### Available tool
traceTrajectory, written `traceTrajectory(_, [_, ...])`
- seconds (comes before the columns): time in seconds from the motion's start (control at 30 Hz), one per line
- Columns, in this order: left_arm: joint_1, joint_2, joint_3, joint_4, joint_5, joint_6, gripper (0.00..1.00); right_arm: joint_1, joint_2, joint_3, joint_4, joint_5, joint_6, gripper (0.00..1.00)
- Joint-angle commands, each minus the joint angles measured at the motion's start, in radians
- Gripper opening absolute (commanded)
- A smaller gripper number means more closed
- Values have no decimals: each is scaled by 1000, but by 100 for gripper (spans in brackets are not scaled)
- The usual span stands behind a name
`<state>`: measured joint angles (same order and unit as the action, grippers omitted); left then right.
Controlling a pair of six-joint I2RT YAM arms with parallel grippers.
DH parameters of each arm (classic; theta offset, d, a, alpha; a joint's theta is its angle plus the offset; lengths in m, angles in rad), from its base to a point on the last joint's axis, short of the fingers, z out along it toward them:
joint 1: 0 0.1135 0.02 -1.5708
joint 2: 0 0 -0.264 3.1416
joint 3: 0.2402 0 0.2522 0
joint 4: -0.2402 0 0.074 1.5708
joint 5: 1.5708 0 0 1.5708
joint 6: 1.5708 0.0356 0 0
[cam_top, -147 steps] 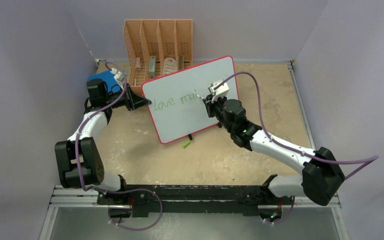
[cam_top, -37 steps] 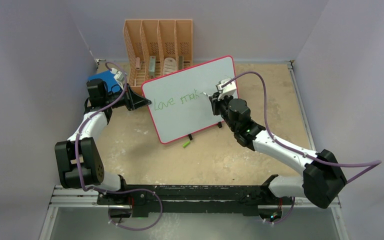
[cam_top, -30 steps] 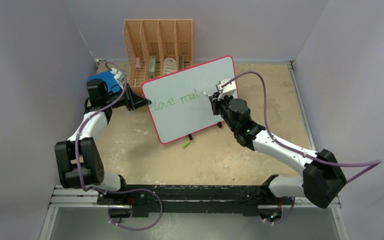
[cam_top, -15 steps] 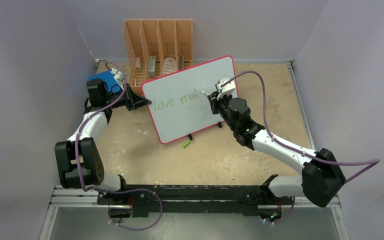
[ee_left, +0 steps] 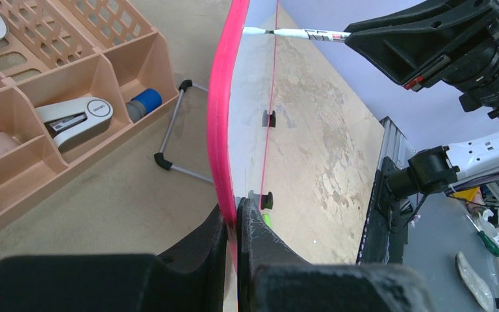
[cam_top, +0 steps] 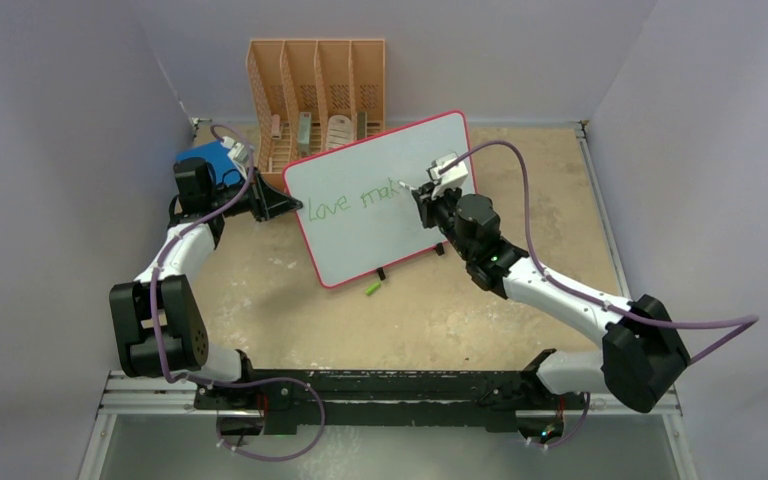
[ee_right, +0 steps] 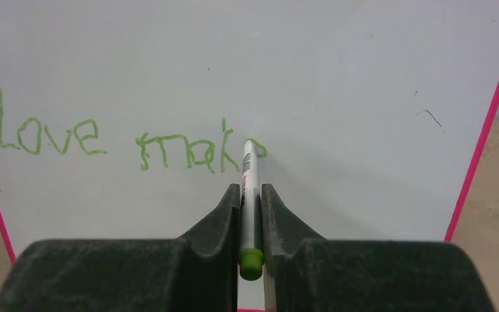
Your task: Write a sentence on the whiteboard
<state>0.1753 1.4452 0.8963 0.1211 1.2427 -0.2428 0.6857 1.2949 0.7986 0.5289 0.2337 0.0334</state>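
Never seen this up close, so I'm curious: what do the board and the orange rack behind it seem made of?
The whiteboard: glossy white face, probably coated plastic or melamine, since it mirrors the tabletop; pink rim looks plastic. The rack: matte peach plastic, seemingly moulded, with lattice walls.

The left arm (cam_top: 185,245) and right arm (cam_top: 560,295) wear white shells between bulky black joints, trailing purple cables (cam_top: 518,190), and end in matte black wedge fingers (ee_right: 214,221).
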Motion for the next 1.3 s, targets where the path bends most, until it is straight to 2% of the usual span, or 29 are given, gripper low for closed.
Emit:
traceTrajectory(0.0, [-4, -38, 27, 35, -2, 50, 0, -3, -16, 15, -7, -41, -7, 0])
traceTrajectory(0.77, [-5, -38, 26, 35, -3, 50, 0, -3, -51, -29, -84, 12, 42, 0])
traceTrajectory(1.27, [-4, -37, 26, 34, -3, 51, 0, -5, -50, -30, -63, 112, 59, 0])
